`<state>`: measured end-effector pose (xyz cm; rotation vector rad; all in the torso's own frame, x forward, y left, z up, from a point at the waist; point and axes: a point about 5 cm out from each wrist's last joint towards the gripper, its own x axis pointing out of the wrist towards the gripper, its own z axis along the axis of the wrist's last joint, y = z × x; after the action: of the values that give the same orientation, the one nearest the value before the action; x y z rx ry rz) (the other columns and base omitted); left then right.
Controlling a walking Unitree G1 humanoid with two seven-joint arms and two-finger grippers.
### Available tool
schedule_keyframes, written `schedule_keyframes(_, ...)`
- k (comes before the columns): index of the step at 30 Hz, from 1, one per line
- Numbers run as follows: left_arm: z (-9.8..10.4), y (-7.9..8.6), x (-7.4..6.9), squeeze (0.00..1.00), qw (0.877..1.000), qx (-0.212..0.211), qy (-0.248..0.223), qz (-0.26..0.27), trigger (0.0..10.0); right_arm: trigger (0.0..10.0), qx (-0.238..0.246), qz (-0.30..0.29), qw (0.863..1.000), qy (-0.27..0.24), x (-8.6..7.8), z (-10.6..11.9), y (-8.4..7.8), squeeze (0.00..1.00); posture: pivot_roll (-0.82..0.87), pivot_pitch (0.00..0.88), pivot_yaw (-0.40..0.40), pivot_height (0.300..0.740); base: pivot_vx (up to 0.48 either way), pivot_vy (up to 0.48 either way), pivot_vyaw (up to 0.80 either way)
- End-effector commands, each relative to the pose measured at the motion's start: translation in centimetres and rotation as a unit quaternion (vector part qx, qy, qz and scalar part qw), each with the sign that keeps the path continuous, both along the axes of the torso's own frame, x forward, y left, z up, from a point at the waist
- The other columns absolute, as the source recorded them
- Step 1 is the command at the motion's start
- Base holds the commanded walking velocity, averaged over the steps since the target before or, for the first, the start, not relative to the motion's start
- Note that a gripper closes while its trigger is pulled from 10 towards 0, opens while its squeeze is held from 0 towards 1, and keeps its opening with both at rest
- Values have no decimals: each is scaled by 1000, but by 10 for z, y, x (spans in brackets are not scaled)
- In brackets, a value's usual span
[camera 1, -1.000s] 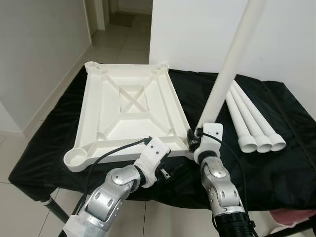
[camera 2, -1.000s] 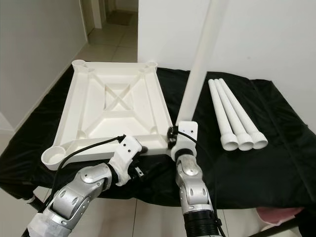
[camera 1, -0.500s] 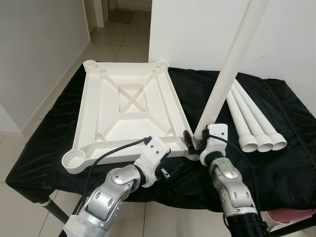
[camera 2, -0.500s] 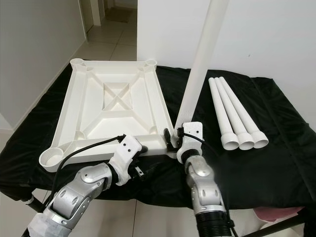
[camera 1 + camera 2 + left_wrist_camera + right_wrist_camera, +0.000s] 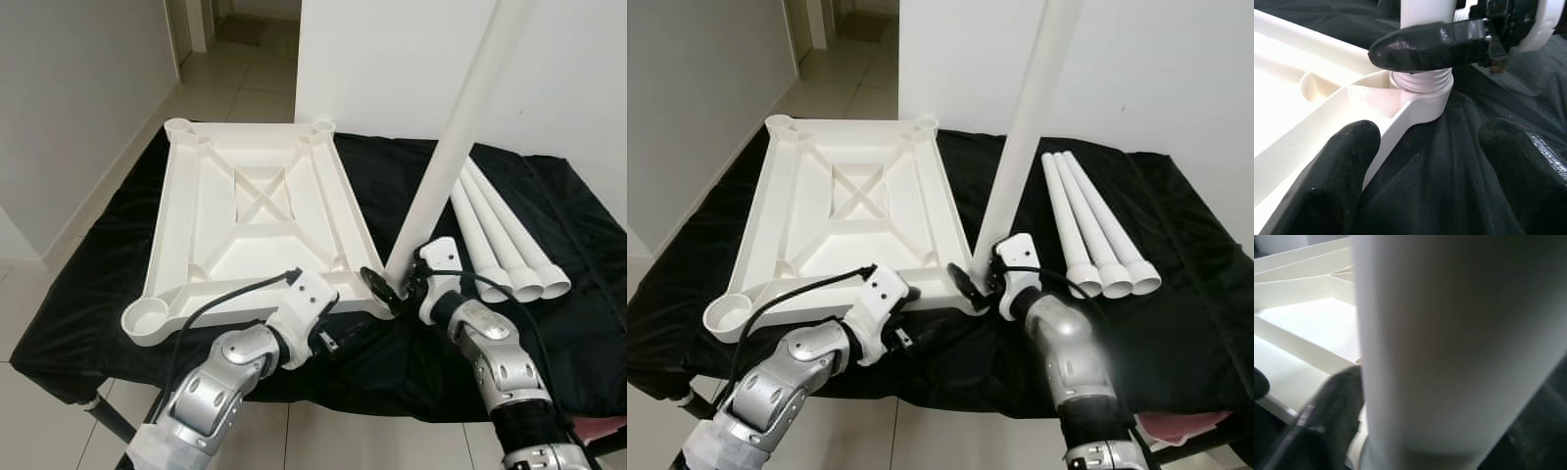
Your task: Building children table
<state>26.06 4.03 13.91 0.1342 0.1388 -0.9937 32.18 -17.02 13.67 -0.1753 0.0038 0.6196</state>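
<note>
A white children's table top (image 5: 255, 211) lies upside down on a black-covered table. One white leg (image 5: 460, 137) stands upright in its near right corner socket, its threaded end (image 5: 1422, 81) seated in the socket. My right gripper (image 5: 392, 279) is shut on the base of this leg, one finger (image 5: 1425, 46) crossing in front of it. The leg (image 5: 1449, 347) looms close in the right wrist view. My left gripper (image 5: 338, 338) hovers at the front edge near that corner, open, its fingers (image 5: 1347, 166) spread with nothing between them.
Three spare white legs (image 5: 500, 240) lie side by side at the right on the black cloth (image 5: 118, 264). An empty corner socket (image 5: 145, 315) sits at the near left. A white wall (image 5: 392, 69) stands behind; tiled floor (image 5: 225, 88) runs off to the left.
My right wrist has swung around the leg's base, from in front of it to its right side. The leg stays upright. My left arm has barely moved.
</note>
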Motion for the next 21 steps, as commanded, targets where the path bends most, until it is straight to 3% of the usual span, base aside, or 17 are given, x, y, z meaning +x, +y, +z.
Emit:
schedule_keyframes(1, -2, -1, 0, 0, 1000, 3, 3, -9, 10000, 4314, -12, 12, 1000, 10, 2, -6, 1, 0, -4, 35, -48, 740, 0, 0, 0)
schedule_keyframes(3, -2, -1, 0, 0, 1000, 3, 3, -9, 10000, 4314, -12, 12, 1000, 10, 2, -6, 1, 0, -4, 35, -48, 740, 0, 0, 0)
schedule_keyframes(4, -2, 0, 0, 0, 1000, 4, 3, -8, 10000, 0, -13, 18, 1000, 15, 3, -10, 2, 0, 3, 33, -49, 740, 0, 0, 0)
schedule_keyframes(14, 0, 1, 1, 0, 1000, 5, 0, -8, 10000, 0, -9, 33, 999, 25, 4, -18, 1, 0, 4, 30, -43, 740, 0, 0, 0)
schedule_keyframes(15, 0, 1, 1, 0, 1000, 5, 0, -8, 10000, 941, -8, 32, 999, 25, 4, -18, 0, 0, 2, 30, -42, 740, 0, 0, 0)
schedule_keyframes(16, 0, 0, 1, 0, 1000, 5, 0, -9, 10000, 941, -6, 28, 999, 25, 5, -19, 0, 0, 2, 30, -42, 740, 0, 0, 0)
schedule_keyframes(17, -1, 0, 1, 0, 1000, 6, 1, -10, 10000, 10000, 4, 22, 999, 26, 4, -19, 0, 0, 2, 30, -42, 740, 0, 0, 0)
schedule_keyframes(19, -1, 0, 1, 0, 1000, 6, 1, -10, 10000, 10000, 11, 19, 999, 27, 4, -19, 0, 0, -2, 32, -42, 740, 0, 0, 0)
schedule_keyframes(21, -1, -1, 0, 0, 1000, 5, 2, -12, 10000, 10000, 25, -21, 999, 24, 3, -19, 3, 0, -4, 35, -43, 740, 0, 0, 0)
